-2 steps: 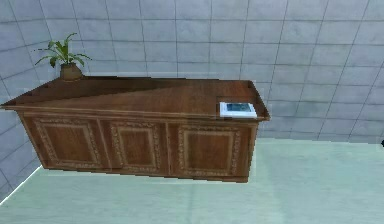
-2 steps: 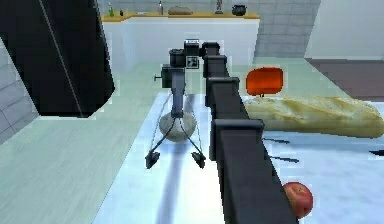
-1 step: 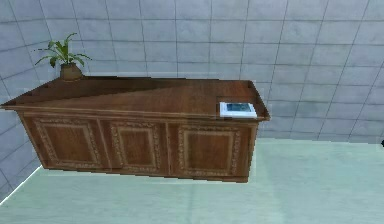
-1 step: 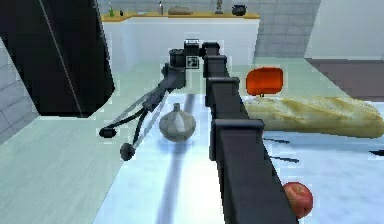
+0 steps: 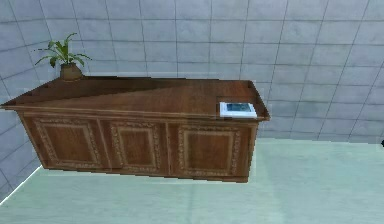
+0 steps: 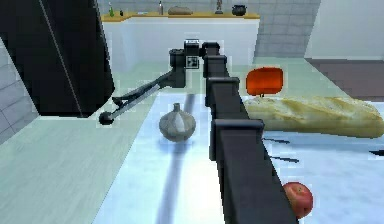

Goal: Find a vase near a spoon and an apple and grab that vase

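Though illegible, print on book [image 5: 237,108]

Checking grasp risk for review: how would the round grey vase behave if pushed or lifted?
The vase has a bulbous body and narrow top, so it would probably roll or tip if nudged. Its smooth curved sides may slip from a grasp.

Forward view: cabinet [image 5: 140,140] set against wall; potted plant [image 5: 68,55] placed on its left back corner, book [image 5: 237,108] laid at its right end.

Arm side view: vase [image 6: 176,122] seen on counter [image 6: 145,185], left of arm [image 6: 240,150]; bread loaf [image 6: 320,115] laid right of arm, chair back behind loaf, apple [image 6: 297,198] nearest, right of arm.
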Available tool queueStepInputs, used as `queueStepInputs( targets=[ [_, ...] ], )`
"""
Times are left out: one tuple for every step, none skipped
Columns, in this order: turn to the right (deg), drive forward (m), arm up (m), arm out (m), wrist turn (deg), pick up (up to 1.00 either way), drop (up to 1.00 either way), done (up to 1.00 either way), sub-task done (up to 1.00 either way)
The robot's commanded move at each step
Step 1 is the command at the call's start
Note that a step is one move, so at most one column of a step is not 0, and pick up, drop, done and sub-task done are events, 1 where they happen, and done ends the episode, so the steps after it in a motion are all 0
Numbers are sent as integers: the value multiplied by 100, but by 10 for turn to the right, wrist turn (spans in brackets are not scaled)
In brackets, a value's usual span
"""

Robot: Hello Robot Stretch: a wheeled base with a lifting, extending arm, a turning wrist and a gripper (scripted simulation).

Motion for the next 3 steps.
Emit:
queueStepInputs(
  targets=[
    [0,0,0,0,450,0,0,0,0],
    [0,0,0,0,420,0,0,0,0],
    [0,0,-26,0,0,0,0,0,0]
  ],
)
